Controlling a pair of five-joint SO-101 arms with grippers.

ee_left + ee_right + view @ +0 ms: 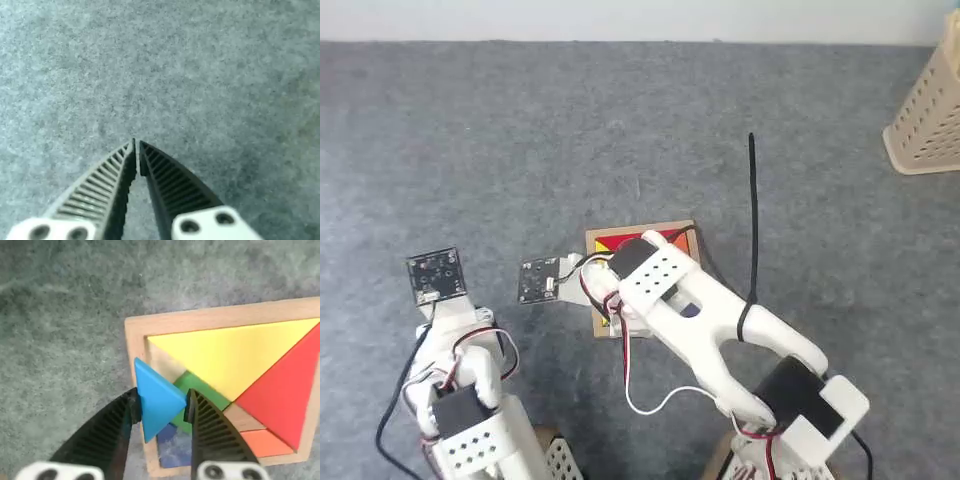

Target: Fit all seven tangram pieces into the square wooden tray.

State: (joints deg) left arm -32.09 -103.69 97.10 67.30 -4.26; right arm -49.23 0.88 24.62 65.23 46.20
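The square wooden tray [135, 329] holds a big yellow triangle [225, 350], a red triangle [280, 390], an orange piece [260, 442], a green piece [192, 385] and a dark blue piece [172, 450]. My right gripper [161, 405] is shut on a light blue triangle [155, 397], held tilted above the tray's corner region. From above, the right arm [690, 310] covers most of the tray [640, 232]. My left gripper [136, 145] is shut with nothing in it, over bare carpet, at the left of the table [435, 275].
Grey carpet covers the whole table. A beige perforated basket [930, 110] stands at the far right back. A black cable [753, 210] rises behind the right arm. Wide free carpet lies behind and left of the tray.
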